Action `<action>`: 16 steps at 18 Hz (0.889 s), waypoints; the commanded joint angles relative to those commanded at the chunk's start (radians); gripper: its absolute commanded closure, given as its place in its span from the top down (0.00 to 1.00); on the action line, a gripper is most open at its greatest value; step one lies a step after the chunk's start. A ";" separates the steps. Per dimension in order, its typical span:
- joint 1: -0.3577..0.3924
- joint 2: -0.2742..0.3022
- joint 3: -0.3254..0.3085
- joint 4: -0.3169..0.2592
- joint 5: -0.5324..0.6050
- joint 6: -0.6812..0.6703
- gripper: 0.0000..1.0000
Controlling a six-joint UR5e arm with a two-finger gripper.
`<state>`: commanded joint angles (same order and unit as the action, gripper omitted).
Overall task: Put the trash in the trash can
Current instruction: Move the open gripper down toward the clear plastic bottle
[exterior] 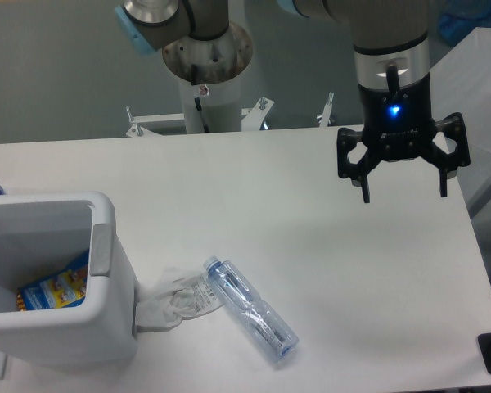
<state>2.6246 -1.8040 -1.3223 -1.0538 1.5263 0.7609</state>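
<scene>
Gripper (403,195) hangs above the far right part of the table (254,184), fingers spread wide and pointing down, nothing between them; blue light lit on its body. It is well apart from both pieces of trash, so no grasp is under way. Bottle (250,309) lies flat on its side near the front edge, clear and crushed, cap end pointing up-left toward the bin, base end toward the front right. Lying flat and at a slant like this, it probably wants a pinch across its narrow width, with the fingers turned to cross its long axis. Wrapper (173,300) sits crumpled just left of the bottle, one end touching or tucked against the bottle's cap end, the other end reaching to the side wall of the trash can (106,246); cannot tell whether it lies under the bottle neck. Trash can stands at the front left corner, open top facing up, grey tab on its right wall; a blue and yellow package (57,288) shows inside at the bottom. Judgement: neither loose piece is in yet; the task appears barely begun for these two. The bottle looks the easier first pick, being firmer and clear of the bin wall.
</scene>
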 joint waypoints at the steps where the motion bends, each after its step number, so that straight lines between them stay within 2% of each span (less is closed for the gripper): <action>1: -0.002 0.002 -0.003 0.000 0.002 0.002 1.00; 11: -0.020 -0.018 -0.034 0.000 0.003 -0.011 1.00; 13: -0.026 -0.028 -0.043 0.003 -0.006 -0.084 1.00; 16: -0.040 -0.054 -0.057 0.060 -0.009 -0.201 1.00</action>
<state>2.5848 -1.8575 -1.3790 -0.9942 1.5171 0.5602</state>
